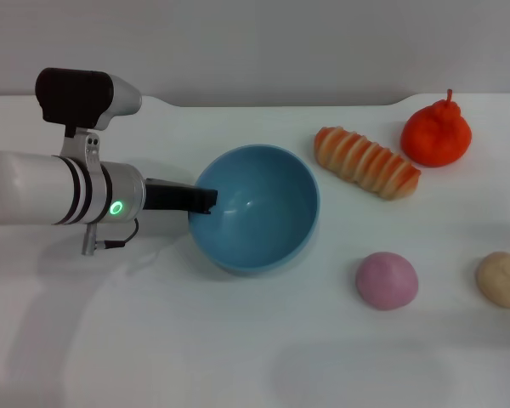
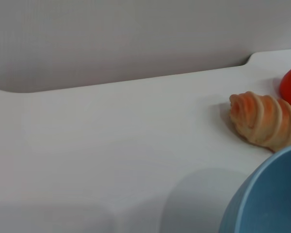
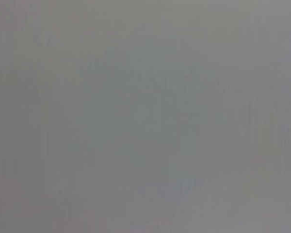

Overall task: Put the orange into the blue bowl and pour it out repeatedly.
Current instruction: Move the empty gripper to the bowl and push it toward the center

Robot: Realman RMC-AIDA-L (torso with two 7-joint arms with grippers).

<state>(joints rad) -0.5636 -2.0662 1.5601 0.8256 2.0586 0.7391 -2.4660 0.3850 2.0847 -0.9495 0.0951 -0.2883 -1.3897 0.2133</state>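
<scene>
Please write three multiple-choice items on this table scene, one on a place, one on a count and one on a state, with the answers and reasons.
1. Where is the orange?
A. in the bowl
B. on the table beyond the bread loaf
C. in the left gripper

2. How many loose items lie on the table besides the bowl?
A. two
B. four
C. six

3. What does the bowl hold?
A. nothing
B. the pink ball
C. the orange

Answers:
1 B: the orange sits by the bread loaf at the far right.
2 B: orange, loaf, pink ball, beige ball.
3 A: its inside shows bare blue, with the left gripper clamped on its rim.
</scene>
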